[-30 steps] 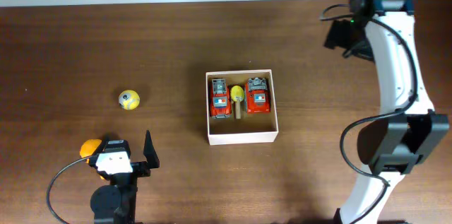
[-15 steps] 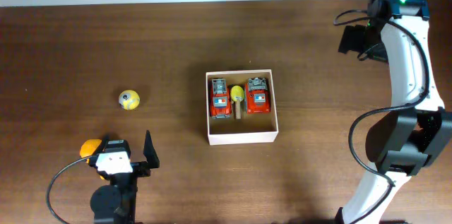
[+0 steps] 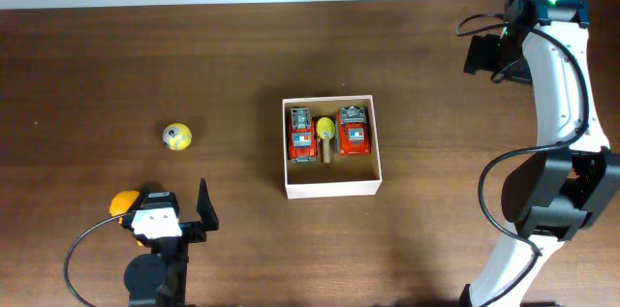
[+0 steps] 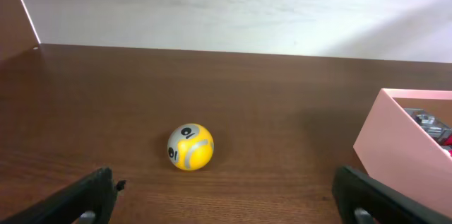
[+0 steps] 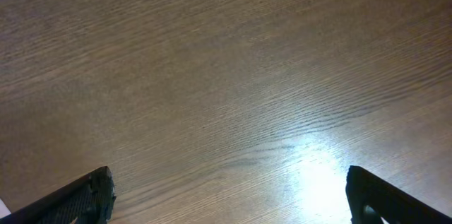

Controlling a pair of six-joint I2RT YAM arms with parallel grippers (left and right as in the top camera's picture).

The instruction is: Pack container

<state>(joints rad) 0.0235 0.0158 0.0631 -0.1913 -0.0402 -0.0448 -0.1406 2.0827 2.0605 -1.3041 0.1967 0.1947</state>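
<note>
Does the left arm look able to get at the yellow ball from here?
Probably yes: the yellow ball sits ahead of the left gripper, jaws open, only bare table between.

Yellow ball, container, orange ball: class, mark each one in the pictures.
Yellow ball (image 4: 190,147), left wrist view, its front.
Container (image 3: 332,189), overhead view, white wall nearest the arms.
Orange ball (image 3: 121,201), overhead view, its exposed left part.

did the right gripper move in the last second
Yes: the right gripper has shifted to the right in the overhead view, farther from the box, which has stayed put.
</note>
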